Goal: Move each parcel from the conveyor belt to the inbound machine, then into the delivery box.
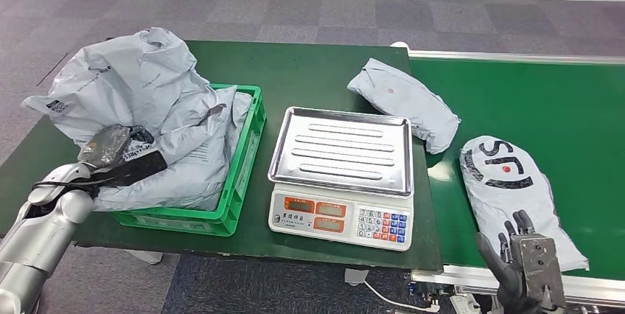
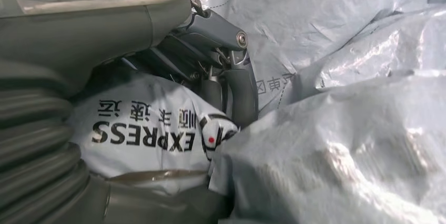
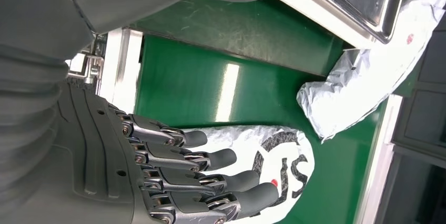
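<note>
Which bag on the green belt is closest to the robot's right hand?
The parcel with big black letters, right beside the right hand. The plain grey parcel lies farther away, by the scale.

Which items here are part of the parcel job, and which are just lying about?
Job: parcel with black lettering, plain grey parcel, conveyor belt, scale, green crate of parcels, left hand, right hand.
Lying about: white cable.
</note>
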Controlling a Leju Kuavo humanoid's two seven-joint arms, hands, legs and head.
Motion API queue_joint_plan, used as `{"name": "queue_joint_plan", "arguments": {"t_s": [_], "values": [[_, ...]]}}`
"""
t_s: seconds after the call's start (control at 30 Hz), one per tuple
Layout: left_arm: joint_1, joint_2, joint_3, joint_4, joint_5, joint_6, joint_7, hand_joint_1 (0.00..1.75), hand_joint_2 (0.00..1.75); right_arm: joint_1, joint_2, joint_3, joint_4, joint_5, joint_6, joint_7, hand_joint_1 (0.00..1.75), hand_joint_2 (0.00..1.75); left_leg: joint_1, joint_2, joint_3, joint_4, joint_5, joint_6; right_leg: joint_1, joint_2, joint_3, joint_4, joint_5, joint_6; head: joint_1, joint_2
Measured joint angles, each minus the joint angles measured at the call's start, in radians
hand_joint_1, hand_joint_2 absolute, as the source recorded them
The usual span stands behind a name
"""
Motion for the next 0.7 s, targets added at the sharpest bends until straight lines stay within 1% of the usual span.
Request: {"name": "queue_joint_plan", "arguments": {"t_s": [0.17, 0.3, 0.4, 0.5, 0.6, 0.7], "values": [[0.0, 0.017, -0.014, -0.075, -0.022, -0.019, 0.024, 0.0, 1.75, 0.001, -0.023, 0.015, 0.007, -0.02, -0.015, -0.005, 0.0, 1.75, 0.0, 0.0, 0.001, 0.0, 0.002, -0.001, 0.0, 0.0, -0.004, 0.0, 0.002, 0.0, 0.0, 0.0], [-0.009, 0.051, -0.021, -0.157, 0.003, -0.081, 0.028, 0.0, 1.75, -0.001, -0.041, 0.031, 0.019, -0.032, -0.026, -0.011, 0.0, 1.75, 0.001, 0.0, -0.003, 0.001, 0.003, -0.001, 0.001, 0.001, -0.008, 0.0, 0.003, -0.001, 0.0, 0.0], [-0.067, 0.107, -0.03, -0.22, 0.088, -0.167, 0.009, 0.0, 1.75, -0.01, -0.05, 0.046, 0.032, -0.039, -0.037, -0.014, 0.0, 1.75, 0.005, 0.0, -0.011, 0.003, 0.005, -0.004, 0.003, 0.001, -0.015, 0.0, 0.006, -0.003, 0.0, 0.0], [-0.13, 0.153, -0.033, -0.268, 0.152, -0.22, -0.003, 0.0, 1.75, -0.019, -0.052, 0.054, 0.04, -0.039, -0.045, -0.011, 0.0, 1.75, 0.005, 0.0, -0.013, 0.003, 0.005, -0.005, 0.004, 0.001, -0.017, 0.0, 0.007, -0.003, 0.0, 0.0], [-0.162, 0.179, -0.035, -0.301, 0.192, -0.244, -0.006, 0.0, 1.75, -0.028, -0.052, 0.057, 0.042, -0.032, -0.047, -0.005, 0.0, 1.75, 0.006, 0.001, -0.013, 0.003, 0.005, -0.005, 0.004, 0.001, -0.018, 0.0, 0.007, -0.004, 0.0, 0.0], [-0.183, 0.191, -0.036, -0.316, 0.218, -0.26, -0.006, 0.0, 1.75, -0.036, -0.051, 0.058, 0.044, -0.025, -0.046, -0.002, 0.0, 1.75, 0.006, 0.001, -0.013, 0.003, 0.005, -0.005, 0.004, 0.001, -0.018, 0.0, 0.007, -0.004, 0.0, 0.0]]}}
